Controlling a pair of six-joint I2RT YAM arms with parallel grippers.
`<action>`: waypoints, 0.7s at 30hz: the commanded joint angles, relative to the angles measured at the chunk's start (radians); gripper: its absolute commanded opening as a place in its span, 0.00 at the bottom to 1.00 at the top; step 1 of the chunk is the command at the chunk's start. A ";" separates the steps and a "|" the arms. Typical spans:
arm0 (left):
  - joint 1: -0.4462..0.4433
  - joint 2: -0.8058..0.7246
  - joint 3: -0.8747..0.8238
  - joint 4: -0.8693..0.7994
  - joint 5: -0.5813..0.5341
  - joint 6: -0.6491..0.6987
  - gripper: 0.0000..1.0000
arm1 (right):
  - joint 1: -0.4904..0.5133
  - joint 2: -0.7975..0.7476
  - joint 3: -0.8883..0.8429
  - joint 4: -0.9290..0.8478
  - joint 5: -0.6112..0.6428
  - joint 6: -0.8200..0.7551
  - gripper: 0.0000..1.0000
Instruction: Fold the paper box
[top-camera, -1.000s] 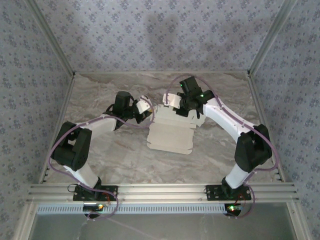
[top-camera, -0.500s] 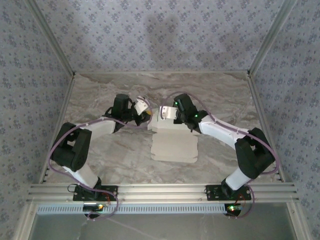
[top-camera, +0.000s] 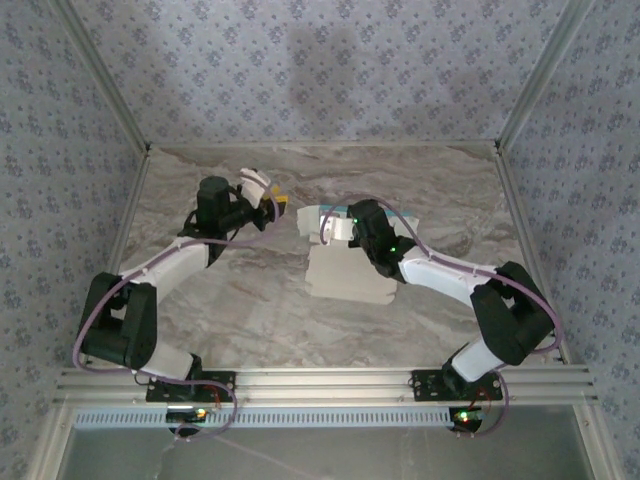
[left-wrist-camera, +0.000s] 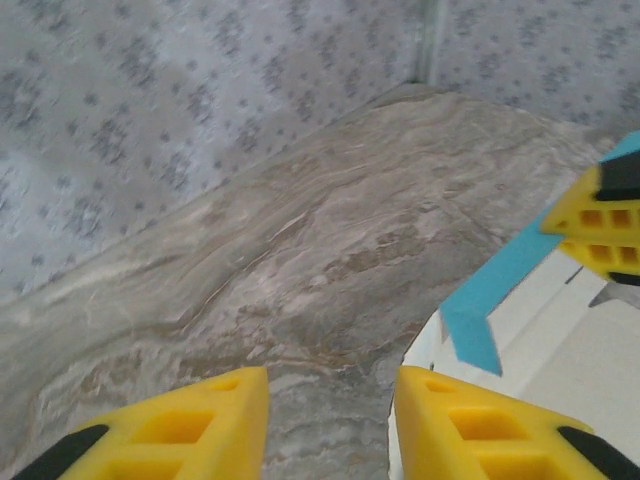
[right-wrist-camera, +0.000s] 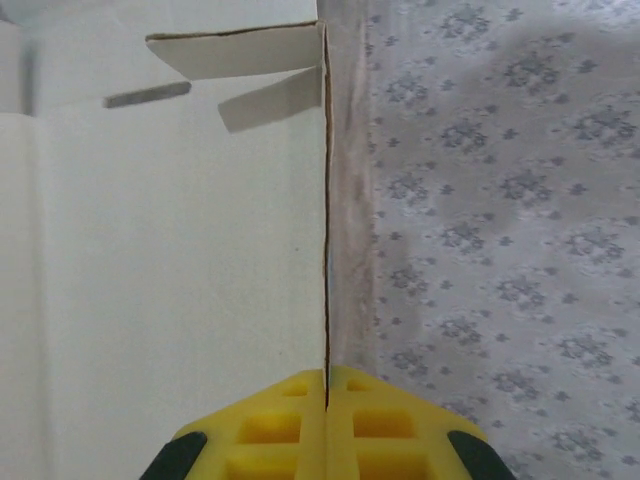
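Observation:
The paper box (top-camera: 347, 276) lies beige side up on the middle of the table, with light blue flap edges showing at its far end. My right gripper (top-camera: 329, 229) is shut on an upright panel at that far end. In the right wrist view the thin card edge (right-wrist-camera: 325, 200) runs straight into the closed yellow jaws of the right gripper (right-wrist-camera: 327, 378). My left gripper (top-camera: 279, 205) hangs open to the left of the box, apart from it. In the left wrist view the left gripper (left-wrist-camera: 328, 386) has bare table between its fingers, and the box's blue flap (left-wrist-camera: 478, 305) lies to the right.
The marble table (top-camera: 200, 290) is walled by patterned panels (top-camera: 320, 70) at the back and both sides. An aluminium rail (top-camera: 320, 382) crosses the near edge under the arm bases. Open tabletop lies left, right and in front of the box.
My left gripper has opened, let go of the box and drawn back to the left and away. My right gripper has turned with the box, which now lies squarer.

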 joint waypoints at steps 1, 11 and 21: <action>0.011 0.018 0.005 0.016 -0.184 -0.177 0.34 | 0.013 -0.020 0.031 0.082 0.036 -0.060 0.00; 0.013 0.105 0.074 -0.078 -0.297 -0.361 0.27 | 0.047 0.030 -0.054 0.148 0.060 -0.005 0.00; 0.025 0.246 0.216 -0.285 -0.034 0.057 0.37 | 0.064 0.038 -0.078 0.174 0.055 0.009 0.00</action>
